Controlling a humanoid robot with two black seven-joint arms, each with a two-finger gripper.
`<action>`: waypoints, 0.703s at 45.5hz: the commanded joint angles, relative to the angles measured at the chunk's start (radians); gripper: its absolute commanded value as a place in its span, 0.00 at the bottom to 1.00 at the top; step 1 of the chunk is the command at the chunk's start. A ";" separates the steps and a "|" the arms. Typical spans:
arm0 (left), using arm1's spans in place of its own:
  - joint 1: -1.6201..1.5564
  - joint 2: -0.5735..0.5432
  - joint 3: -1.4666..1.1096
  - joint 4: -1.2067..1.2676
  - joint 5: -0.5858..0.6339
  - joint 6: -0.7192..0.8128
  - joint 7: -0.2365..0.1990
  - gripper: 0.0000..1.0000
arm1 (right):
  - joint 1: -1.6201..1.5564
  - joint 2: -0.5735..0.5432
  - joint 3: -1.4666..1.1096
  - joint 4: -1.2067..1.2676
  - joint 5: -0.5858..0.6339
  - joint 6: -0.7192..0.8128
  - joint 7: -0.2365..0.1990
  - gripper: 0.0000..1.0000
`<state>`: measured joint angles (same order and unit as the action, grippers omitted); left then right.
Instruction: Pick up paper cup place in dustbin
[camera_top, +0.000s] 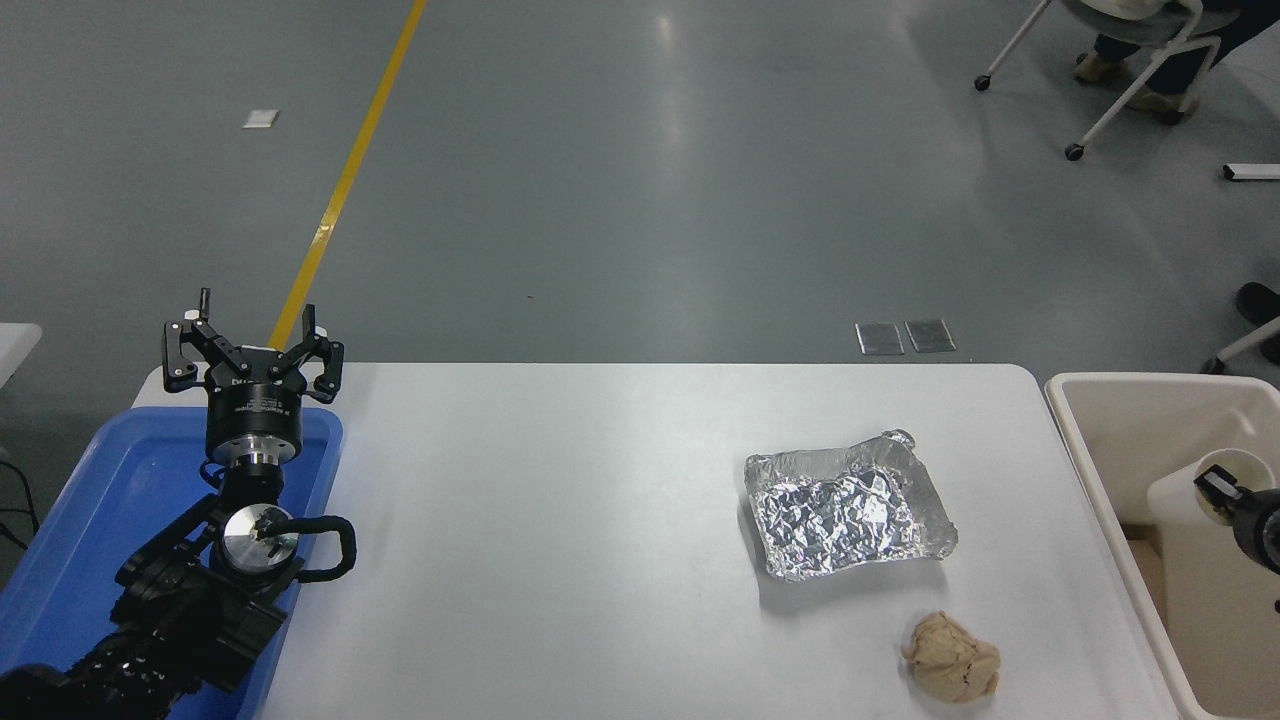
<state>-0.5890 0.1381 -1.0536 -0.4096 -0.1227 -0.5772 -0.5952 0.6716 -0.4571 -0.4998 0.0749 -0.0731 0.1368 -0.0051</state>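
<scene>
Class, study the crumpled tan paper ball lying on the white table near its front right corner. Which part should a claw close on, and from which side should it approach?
Grip the crumpled paper ball across its widest middle, coming straight down from above. It is a low, irregular lump lying free on the white table, apart from the foil tray, so nothing blocks a top approach. Its creased surface probably yields, so a central pinch seems safest.

Bright, even overhead light; soft glare streaks on the floor (680, 120), faint shadows, sharp focus.

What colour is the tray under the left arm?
Blue, plain with no pattern; the tray shows in the head view.
</scene>
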 joint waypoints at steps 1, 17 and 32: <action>0.000 0.000 0.000 0.000 0.000 0.000 -0.002 0.99 | -0.012 0.003 0.007 0.003 0.024 -0.046 -0.023 1.00; 0.000 0.000 0.000 0.000 0.000 0.000 0.000 0.99 | 0.109 -0.113 -0.002 0.204 0.026 -0.045 -0.018 1.00; 0.000 0.000 0.000 0.000 0.000 -0.001 0.000 0.99 | 0.641 -0.259 -0.382 0.716 -0.020 -0.046 -0.015 0.99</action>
<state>-0.5890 0.1380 -1.0539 -0.4096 -0.1226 -0.5767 -0.5964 0.9656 -0.6463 -0.6123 0.4788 -0.0730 0.0914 -0.0236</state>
